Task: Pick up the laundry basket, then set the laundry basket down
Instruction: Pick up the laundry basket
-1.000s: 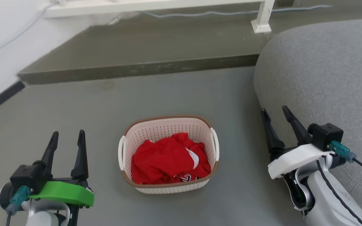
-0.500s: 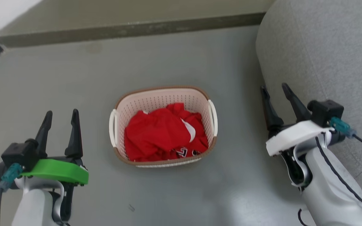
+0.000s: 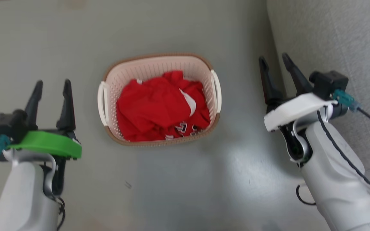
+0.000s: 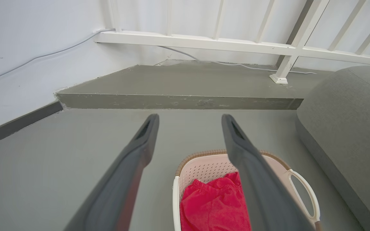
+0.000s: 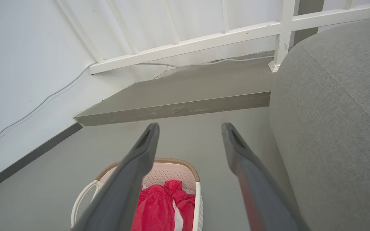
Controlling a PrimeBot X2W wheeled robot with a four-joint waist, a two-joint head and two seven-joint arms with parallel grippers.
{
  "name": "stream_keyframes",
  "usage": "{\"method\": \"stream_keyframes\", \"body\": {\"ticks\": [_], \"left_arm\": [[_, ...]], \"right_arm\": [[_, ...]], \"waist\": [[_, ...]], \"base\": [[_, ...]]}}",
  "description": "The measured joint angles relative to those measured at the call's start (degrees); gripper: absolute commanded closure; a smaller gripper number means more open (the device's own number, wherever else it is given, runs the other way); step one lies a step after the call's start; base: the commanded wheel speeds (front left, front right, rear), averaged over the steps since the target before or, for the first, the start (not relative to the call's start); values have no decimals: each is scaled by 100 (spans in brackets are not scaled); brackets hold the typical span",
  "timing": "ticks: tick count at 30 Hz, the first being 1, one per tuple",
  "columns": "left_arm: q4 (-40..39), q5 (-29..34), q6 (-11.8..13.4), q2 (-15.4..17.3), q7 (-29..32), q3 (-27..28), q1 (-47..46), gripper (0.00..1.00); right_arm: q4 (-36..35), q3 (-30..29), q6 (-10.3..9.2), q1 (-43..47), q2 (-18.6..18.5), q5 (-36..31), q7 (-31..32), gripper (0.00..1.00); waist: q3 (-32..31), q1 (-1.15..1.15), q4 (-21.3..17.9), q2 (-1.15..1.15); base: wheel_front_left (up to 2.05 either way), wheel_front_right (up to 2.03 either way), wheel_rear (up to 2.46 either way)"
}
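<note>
The laundry basket (image 3: 154, 68), cream-white with a brown rim and white side handles, stands on the grey floor in the middle of the head view with red clothing (image 3: 159, 107) inside. My left gripper (image 3: 52, 86) hangs open to its left, well apart from the handle. My right gripper (image 3: 274, 60) hangs open to its right, also apart. The left wrist view shows the laundry basket (image 4: 204, 168) below the open left gripper (image 4: 189, 119). In the right wrist view the laundry basket (image 5: 170, 173) lies low and left beneath the open right gripper (image 5: 189, 127).
A grey upholstered sofa (image 3: 332, 38) rises at the right, close beside my right arm. Beyond the basket a raised grey step (image 4: 178, 99) crosses the floor, with a white railing (image 4: 204, 40) and a white wall behind it.
The head camera has tilted down, so the step and railing have left its picture and the basket sits higher in it. Both grippers stay open.
</note>
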Motion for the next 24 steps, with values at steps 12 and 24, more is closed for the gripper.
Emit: {"method": "stream_keyframes", "body": {"ticks": [12,24], "left_arm": [[658,-156,-7,235,87,-156,-915,0],[1463,-578,-8,296,431,-532,-1730,0]], "right_arm": [[672,185,21,-821,90,0,-8,0],[1568,371,98,-1641,125,73,277,0]], "waist": [[1003,0,-67,0],[1806,0,-93,0]], "base": [[0,0,0],[0,0,0]]}}
